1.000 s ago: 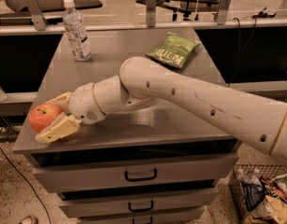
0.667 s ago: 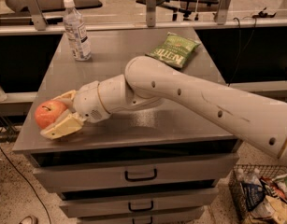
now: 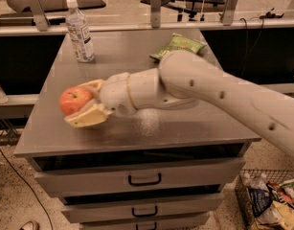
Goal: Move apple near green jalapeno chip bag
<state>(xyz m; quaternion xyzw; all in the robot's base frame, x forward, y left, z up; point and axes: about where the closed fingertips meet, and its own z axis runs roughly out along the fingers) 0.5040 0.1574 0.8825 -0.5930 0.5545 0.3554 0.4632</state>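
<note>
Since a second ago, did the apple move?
Yes. Held in the gripper, the apple went right, away from the left edge of the table, toward the green jalapeno chip bag.

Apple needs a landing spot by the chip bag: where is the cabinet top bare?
Bare cabinet top lies between the water bottle and the green jalapeno chip bag, at the bag's left. The arm crowds the bag's near side. The gripper, front-left, grips the apple.
</note>
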